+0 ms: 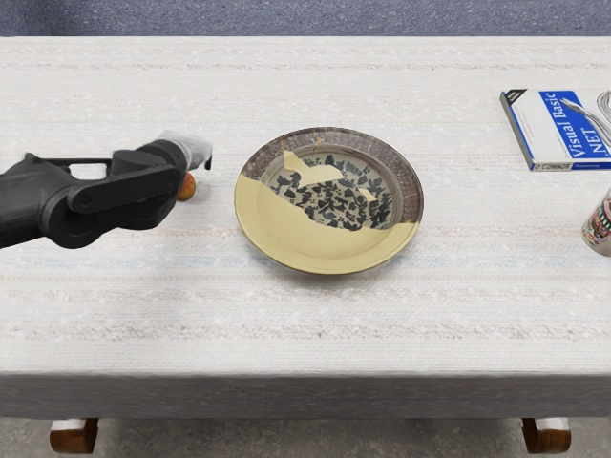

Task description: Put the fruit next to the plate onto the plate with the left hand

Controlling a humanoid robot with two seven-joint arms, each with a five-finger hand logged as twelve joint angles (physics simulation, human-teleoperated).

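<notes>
Low over the counter (305, 315), seen from the head view, the dark left arm (67, 196) comes in from the left edge about midway between the near and far edges and lies almost level with the surface. It ends in the pale left hand (183, 151), which points toward the plate (250, 215). Whether that hand is released, clenched or grasping cannot be told, because it is small and blends into the light counter. The fruit (188, 187), small, round and orange, shows only as a sliver just under the hand and against the end of the forearm; the rest is covered, and I cannot tell whether it rests on the counter or is lifted. It sits to the left of the plate, apart from the rim and not on it. The plate lies around the middle of the counter, cream-coloured with a dark mottled rim and a dark speckled patch in its well. A blue book (554, 129) lies near the far right corner, and a patterned cup (600, 221) stands at the right edge; the picture border cuts off both.
</notes>
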